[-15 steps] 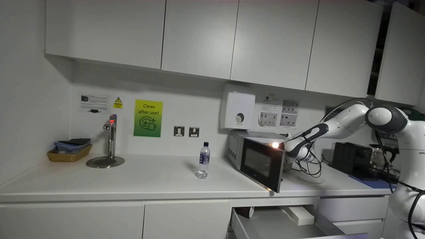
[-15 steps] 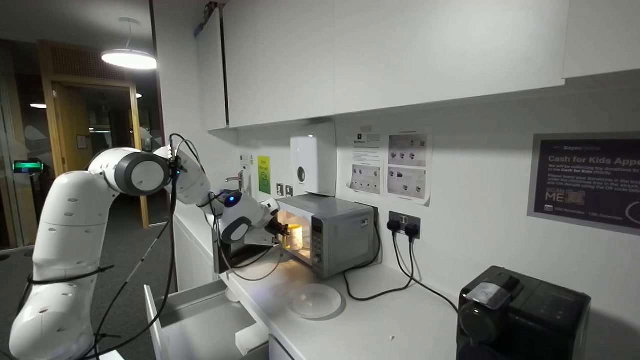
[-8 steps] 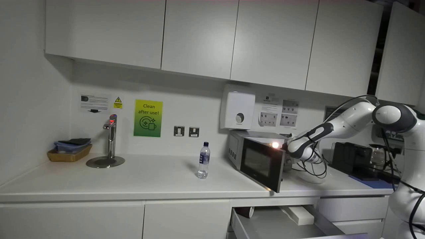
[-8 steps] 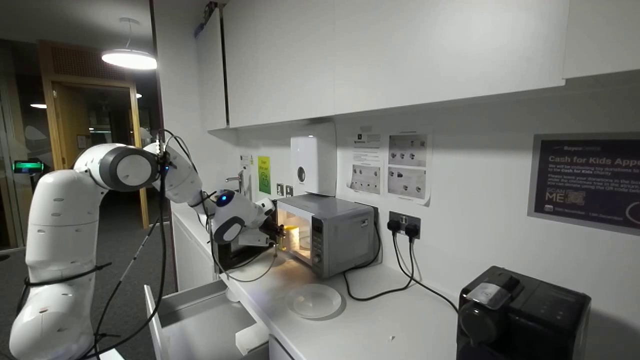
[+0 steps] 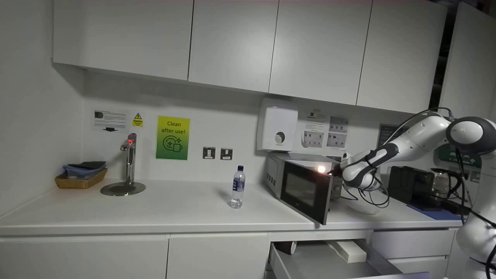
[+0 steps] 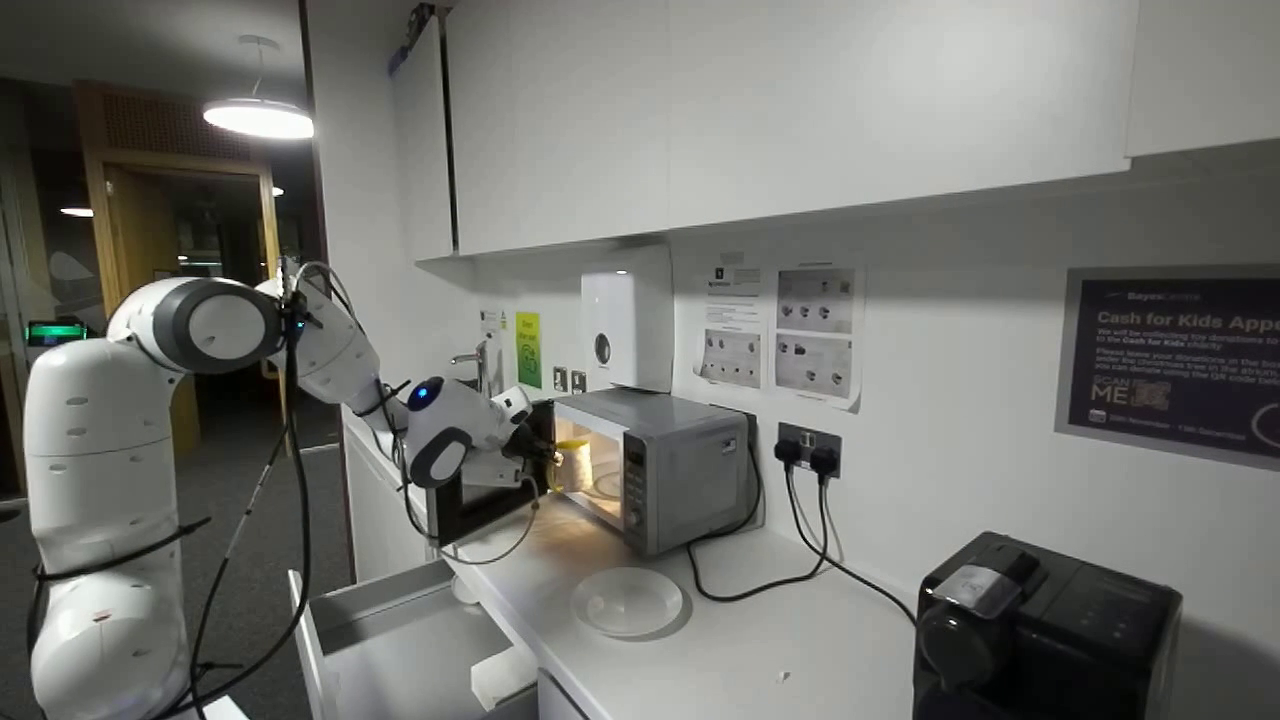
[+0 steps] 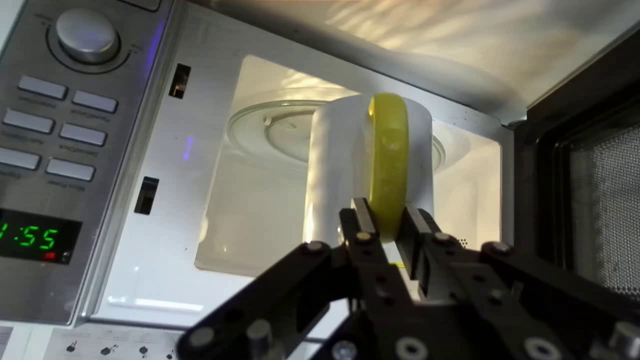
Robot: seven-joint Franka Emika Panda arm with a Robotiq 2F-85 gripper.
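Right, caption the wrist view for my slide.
Gripper closed on the yellow handle of a mug at the mouth of the open microwave, glass turntable showing behind.

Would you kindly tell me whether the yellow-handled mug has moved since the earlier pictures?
Yes: in an exterior view, the yellow-handled mug has shifted left in the picture, away from the unmoved microwave control panel.

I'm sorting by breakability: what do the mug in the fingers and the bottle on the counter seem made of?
Mug: probably glazed ceramic, white with glossy highlights; its yellow handle shines too.
Bottle: likely smooth, clear plastic, from its see-through look and dark cap; glass is possible.
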